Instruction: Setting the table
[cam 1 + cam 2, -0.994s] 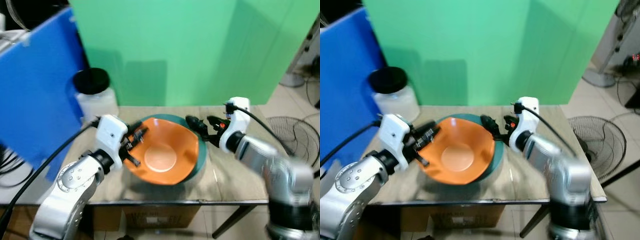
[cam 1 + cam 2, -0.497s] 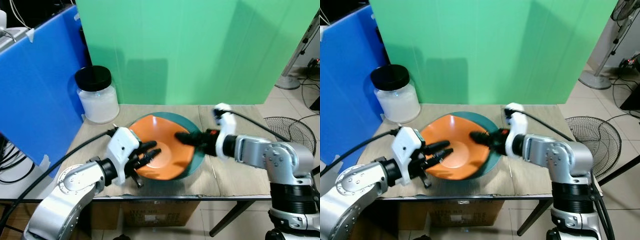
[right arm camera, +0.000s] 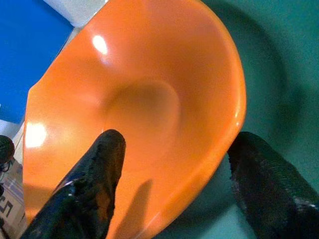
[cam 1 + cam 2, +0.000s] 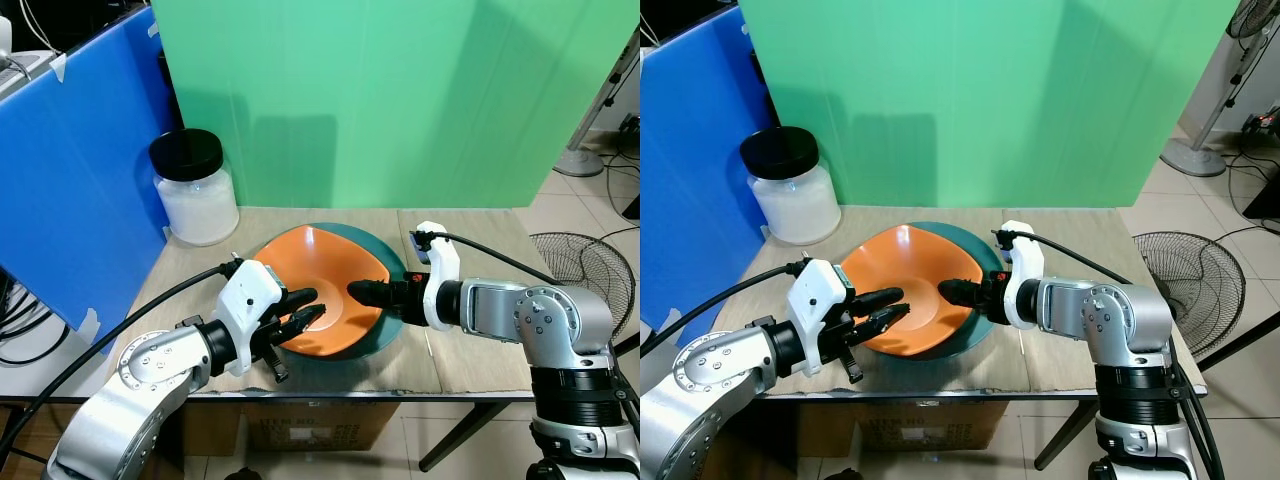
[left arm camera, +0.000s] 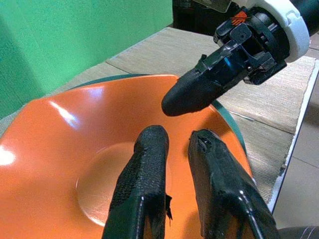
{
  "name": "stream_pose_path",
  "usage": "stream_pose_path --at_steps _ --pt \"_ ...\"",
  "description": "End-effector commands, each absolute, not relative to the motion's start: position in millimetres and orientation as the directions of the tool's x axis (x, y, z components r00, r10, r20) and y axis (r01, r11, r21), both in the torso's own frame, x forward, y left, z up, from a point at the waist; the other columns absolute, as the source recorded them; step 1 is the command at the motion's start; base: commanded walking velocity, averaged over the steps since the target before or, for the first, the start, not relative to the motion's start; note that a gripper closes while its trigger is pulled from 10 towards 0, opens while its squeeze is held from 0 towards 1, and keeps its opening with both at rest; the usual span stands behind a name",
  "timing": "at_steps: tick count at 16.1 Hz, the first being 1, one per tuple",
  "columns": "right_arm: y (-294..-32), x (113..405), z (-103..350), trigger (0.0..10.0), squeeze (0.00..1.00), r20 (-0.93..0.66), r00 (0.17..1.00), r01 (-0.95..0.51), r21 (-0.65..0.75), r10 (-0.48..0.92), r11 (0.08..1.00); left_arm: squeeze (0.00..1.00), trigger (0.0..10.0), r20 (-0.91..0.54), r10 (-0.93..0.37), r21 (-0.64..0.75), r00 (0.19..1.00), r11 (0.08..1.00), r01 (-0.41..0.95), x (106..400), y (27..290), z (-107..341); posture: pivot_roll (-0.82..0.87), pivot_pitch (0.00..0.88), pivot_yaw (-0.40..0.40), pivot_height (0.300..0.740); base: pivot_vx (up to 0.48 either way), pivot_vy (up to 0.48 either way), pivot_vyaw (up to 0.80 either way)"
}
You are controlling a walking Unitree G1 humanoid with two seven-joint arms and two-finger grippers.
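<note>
A blue panel (image 4: 70,160) fills the upper left of the head view, in front of a green backdrop (image 4: 390,100). Just right of the panel, at the desk's (image 4: 480,350) back left, stands a clear jar (image 4: 193,190) of white powder with a black lid.

In the lower left of the frame, the silver left arm reaches in over the desk's front edge. The left claw (image 4: 298,318) sits over the near left rim of an orange bowl (image 4: 325,290); in the left wrist view its two black fingers (image 5: 144,174) lie side by side with a narrow gap between them, holding nothing, hovering over the bowl's inside.

The orange bowl lies at the middle of the frame, tilted, resting inside a dark teal plate (image 4: 390,330) on the woven mat that covers the desk.

From the right of the frame, the right arm stretches across the desk. The right claw (image 4: 368,292) is open and straddles the bowl's right rim: in the right wrist view one finger (image 3: 94,174) is inside the bowl and the other is outside, over the teal plate.

At the far right edge, a floor fan (image 4: 570,270) lies on the tiled floor beside the desk.
</note>
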State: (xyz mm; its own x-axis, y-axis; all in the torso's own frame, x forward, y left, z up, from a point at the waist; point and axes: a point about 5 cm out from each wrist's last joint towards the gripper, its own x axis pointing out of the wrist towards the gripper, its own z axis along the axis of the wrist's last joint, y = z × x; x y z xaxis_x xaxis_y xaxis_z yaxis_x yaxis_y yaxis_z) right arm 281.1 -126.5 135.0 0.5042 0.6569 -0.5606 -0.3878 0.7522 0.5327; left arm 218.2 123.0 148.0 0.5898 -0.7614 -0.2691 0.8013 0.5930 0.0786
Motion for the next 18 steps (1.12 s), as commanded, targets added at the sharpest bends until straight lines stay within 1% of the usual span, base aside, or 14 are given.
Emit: stream_pose_path --at_steps 1,4,12,13,14,15,18 --pt "-128.3 282.2 135.4 0.0 0.0 -0.558 0.512 -0.373 0.54 0.653 0.754 0.0 10.0 -0.266 -0.774 0.088 0.574 0.573 0.815 216.5 120.4 151.1 0.12 0.0 -0.032 0.74 0.0 0.0 0.0" --pt "-125.6 281.1 136.8 0.0 0.0 -0.53 0.513 -0.361 0.58 0.675 0.73 0.0 10.0 -0.268 -0.773 0.091 0.576 0.575 0.813 216.6 120.8 151.0 0.12 0.0 -0.033 0.74 0.0 0.0 0.0" --pt "-125.0 282.0 138.5 0.0 0.0 -0.52 0.528 -0.354 0.584 0.672 0.731 0.0 10.0 -0.273 -0.769 0.102 0.578 0.574 0.812 218.0 121.6 150.8 0.12 0.0 -0.03 0.74 0.0 0.0 0.0" --pt "-126.8 285.0 141.1 0.0 0.0 -0.503 0.562 -0.354 0.572 0.657 0.74 0.0 10.0 -0.269 -0.766 0.107 0.584 0.579 0.808 218.9 122.0 151.4 0.12 0.0 -0.029 0.74 0.0 0.0 0.0" --pt "-128.1 286.4 142.8 0.0 0.0 -0.487 0.579 -0.349 0.577 0.654 0.738 0.0 10.0 -0.261 -0.764 0.107 0.59 0.584 0.805 219.7 122.2 152.3 0.12 0.0 -0.028 0.74 0.0 0.0 0.0" --pt "-129.7 287.8 147.5 0.0 0.0 -0.445 0.602 -0.357 0.593 0.663 0.722 0.0 10.0 -0.259 -0.763 0.109 0.592 0.586 0.803 220.4 122.7 153.0 0.12 0.0 -0.027 0.74 0.0 0.0 0.0" --pt "-133.4 288.1 159.8 0.0 0.0 -0.375 0.624 -0.361 0.64 0.686 0.679 0.0 10.0 -0.255 -0.764 0.114 0.593 0.585 0.803 221.1 123.1 154.5 0.12 0.0 -0.025 0.74 0.0 0.0 0.0"
